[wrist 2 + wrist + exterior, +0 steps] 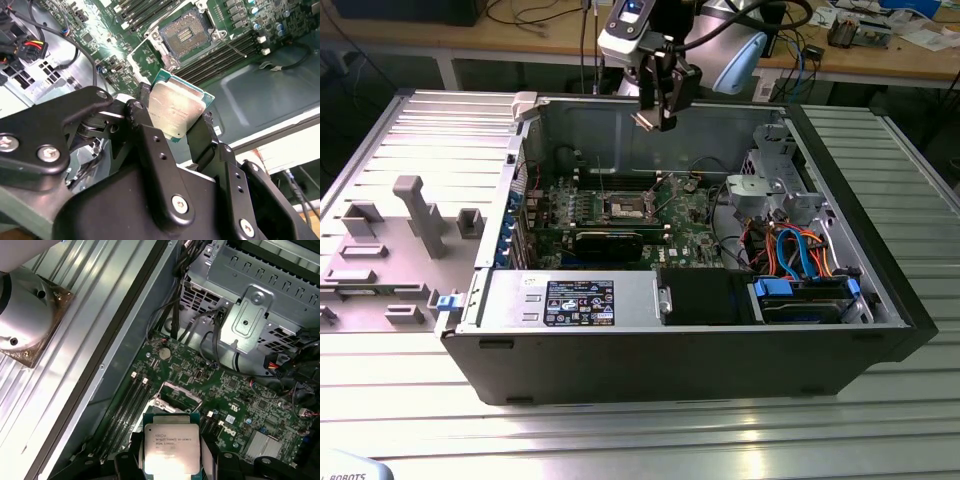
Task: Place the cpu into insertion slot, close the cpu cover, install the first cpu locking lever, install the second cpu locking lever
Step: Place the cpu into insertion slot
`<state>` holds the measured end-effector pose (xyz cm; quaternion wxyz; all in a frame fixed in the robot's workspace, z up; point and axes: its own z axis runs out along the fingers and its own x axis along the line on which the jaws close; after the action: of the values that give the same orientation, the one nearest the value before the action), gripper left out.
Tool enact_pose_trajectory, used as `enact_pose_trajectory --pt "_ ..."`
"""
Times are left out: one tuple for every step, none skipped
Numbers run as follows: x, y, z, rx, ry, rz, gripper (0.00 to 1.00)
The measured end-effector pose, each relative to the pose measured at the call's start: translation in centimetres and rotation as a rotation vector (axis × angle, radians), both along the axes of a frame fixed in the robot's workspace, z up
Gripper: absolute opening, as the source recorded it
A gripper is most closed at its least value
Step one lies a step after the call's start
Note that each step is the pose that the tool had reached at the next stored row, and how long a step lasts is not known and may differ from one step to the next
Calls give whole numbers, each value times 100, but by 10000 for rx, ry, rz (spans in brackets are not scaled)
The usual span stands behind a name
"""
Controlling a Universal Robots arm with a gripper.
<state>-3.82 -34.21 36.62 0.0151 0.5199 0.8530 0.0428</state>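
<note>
At the exterior view's left we see a grey moulded fixture tray [400,235] lying on the ribbed metal table [620,440], just beside the open black computer case [670,350]. Over the middle of the case the arm comes down from above the back wall. Its black two-finger gripper [655,120] points downward and hangs high above the green circuit board [690,225].

The gripper pinches the cpu [642,120], a small flat square chip with a dull silver-grey metal top. In both wrist views we see the black fingers [145,112] pressed against two opposite edges of the cpu [175,107], its metal top facing the cameras [170,447].

The insertion slot [625,207], a small square socket with a dark centre and a silvery metal rim, sits in the board below, well apart from the chip. In the second wrist view the insertion slot [186,32] lies uncovered, its dark contact field showing.

Toward the exterior view's right stand a silvery metal drive cage [765,190] and a bundle of orange and blue cables [800,255].
</note>
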Motion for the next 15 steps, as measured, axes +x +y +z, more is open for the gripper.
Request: enact_pose_trajectory --pt "0 0 0 0 0 -83 54" --pt "0 0 0 0 0 -128 54" --pt "0 0 0 -1 0 -130 54" --pt "0 0 0 0 0 -131 54" --pt "0 0 0 -1 0 -131 54" --pt "0 0 0 0 0 -131 54" --pt "0 0 0 0 0 -131 54" --pt "0 0 0 0 0 -131 54" --pt "0 0 0 0 0 -131 54" --pt "0 0 0 0 0 -131 54" --pt "0 0 0 0 0 -132 54" --pt "0 0 0 0 0 -132 54" --pt "0 0 0 0 0 -131 54" --pt "0 0 0 0 0 -131 54" --pt "0 0 0 0 0 -132 54"
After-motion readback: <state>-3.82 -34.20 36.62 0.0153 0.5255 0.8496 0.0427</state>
